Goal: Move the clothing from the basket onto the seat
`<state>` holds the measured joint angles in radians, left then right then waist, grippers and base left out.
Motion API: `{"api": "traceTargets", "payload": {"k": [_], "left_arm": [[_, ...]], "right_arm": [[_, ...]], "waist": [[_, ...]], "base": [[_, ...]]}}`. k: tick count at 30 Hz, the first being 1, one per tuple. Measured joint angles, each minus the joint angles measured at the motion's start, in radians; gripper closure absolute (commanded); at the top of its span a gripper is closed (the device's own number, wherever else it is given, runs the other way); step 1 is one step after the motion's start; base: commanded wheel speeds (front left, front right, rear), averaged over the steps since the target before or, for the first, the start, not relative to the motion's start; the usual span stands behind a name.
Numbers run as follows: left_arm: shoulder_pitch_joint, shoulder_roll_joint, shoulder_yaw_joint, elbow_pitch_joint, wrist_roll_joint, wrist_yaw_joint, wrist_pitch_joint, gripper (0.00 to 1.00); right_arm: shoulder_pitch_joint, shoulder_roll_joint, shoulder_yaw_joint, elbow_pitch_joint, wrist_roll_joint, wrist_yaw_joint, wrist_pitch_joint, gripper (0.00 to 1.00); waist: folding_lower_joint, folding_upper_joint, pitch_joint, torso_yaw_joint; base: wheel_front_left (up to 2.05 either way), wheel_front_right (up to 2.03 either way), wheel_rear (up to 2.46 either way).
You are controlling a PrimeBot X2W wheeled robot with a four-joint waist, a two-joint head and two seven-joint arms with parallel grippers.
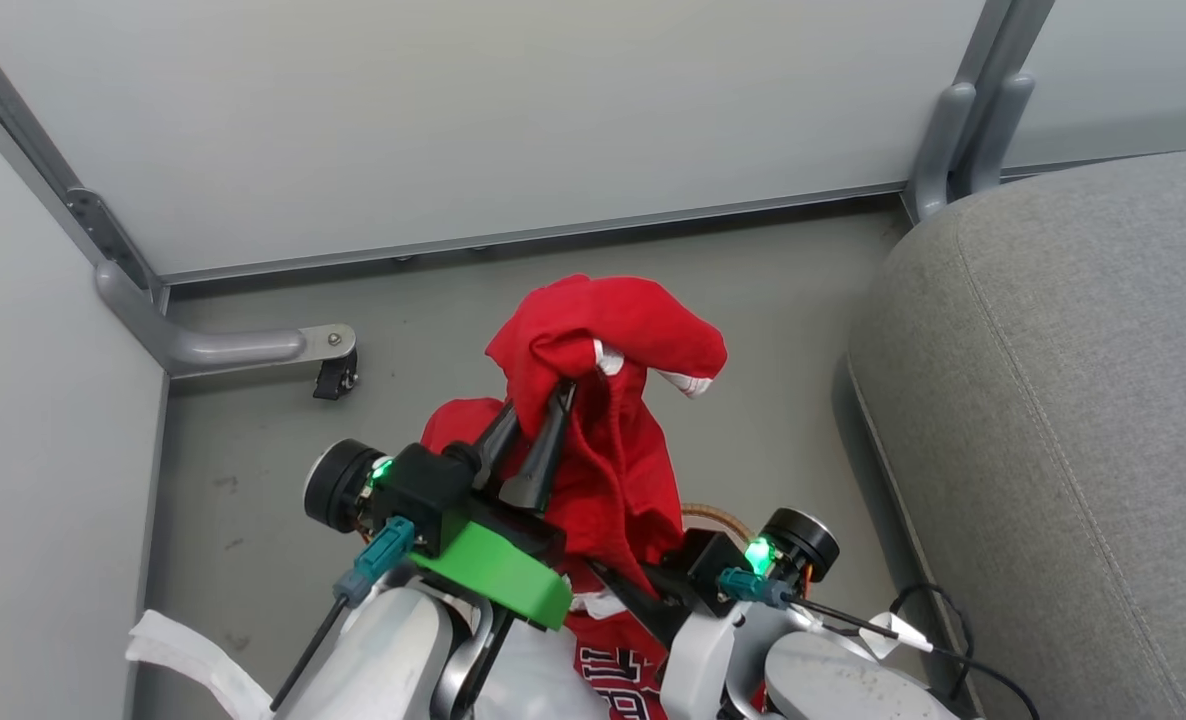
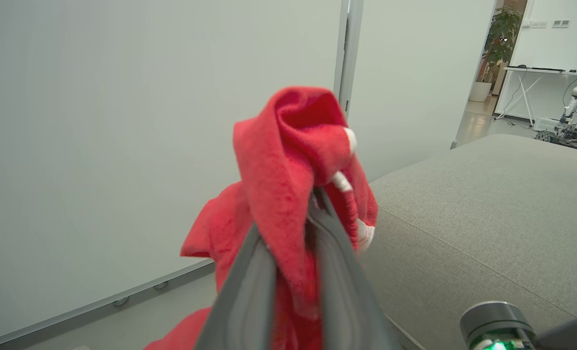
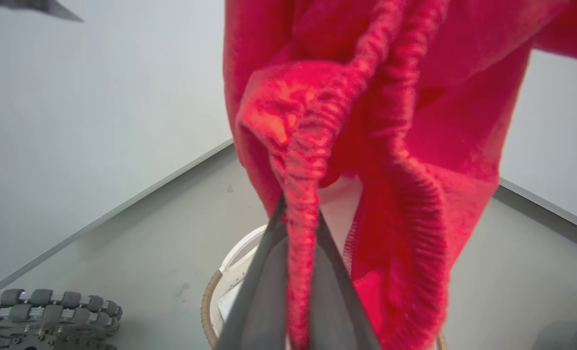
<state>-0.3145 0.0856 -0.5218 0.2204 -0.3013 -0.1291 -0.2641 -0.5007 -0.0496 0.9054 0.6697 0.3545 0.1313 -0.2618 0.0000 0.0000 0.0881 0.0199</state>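
Above the basket point(image 3: 209, 304), both grippers hold one plain red garment point(image 1: 613, 345) aloft: left gripper point(image 1: 543, 405) pinching its top, right gripper point(image 3: 299, 214) clamping its elastic hem. The lettered jersey point(image 1: 613, 685) lies below; neither has reached the grey seat point(image 1: 1053, 420).

A soft red garment point(image 1: 603, 340) is held up off the grey floor point(image 1: 253, 480), pinched near its top in the left hand point(image 1: 541, 400) and lower down, along a hem, in the right hand point(image 3: 299, 218). Directly beneath it, the oval white plastic basket with a woven rim point(image 3: 209, 301) is set on the floor. The large grey fabric seat point(image 1: 1053, 400) is placed to the right, apart from the basket, and pale wall panels point(image 1: 453, 120) are stood behind.
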Motion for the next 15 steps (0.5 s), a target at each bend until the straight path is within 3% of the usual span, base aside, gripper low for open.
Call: {"api": "traceTargets", "payload": {"k": [1, 8, 15], "left_arm": [[0.0, 0.0, 0.0, 0.001, -0.001, 0.0, 0.0, 0.0], [0.007, 0.011, 0.008, 0.003, 0.005, 0.0, 0.0, 0.0], [0.024, 0.031, 0.014, 0.01, 0.014, 0.0, 0.0, 0.0]], "right_arm": [[0.001, 0.0, -0.002, -0.008, 0.0, 0.0, 0.0, 1.0], [0.028, 0.001, -0.038, -0.095, -0.005, 0.0, 0.0, 1.0], [0.079, 0.001, -0.132, -0.213, -0.033, 0.0, 0.0, 1.0]], "waist": [[0.0, 0.0, 0.0, -0.003], [0.0, 0.0, -0.001, -0.053], [0.0, 0.0, 0.001, -0.146]], "base": [[0.0, 0.0, 0.0], [0.0, 0.0, 0.0], [0.0, 0.0, 0.0]]}}
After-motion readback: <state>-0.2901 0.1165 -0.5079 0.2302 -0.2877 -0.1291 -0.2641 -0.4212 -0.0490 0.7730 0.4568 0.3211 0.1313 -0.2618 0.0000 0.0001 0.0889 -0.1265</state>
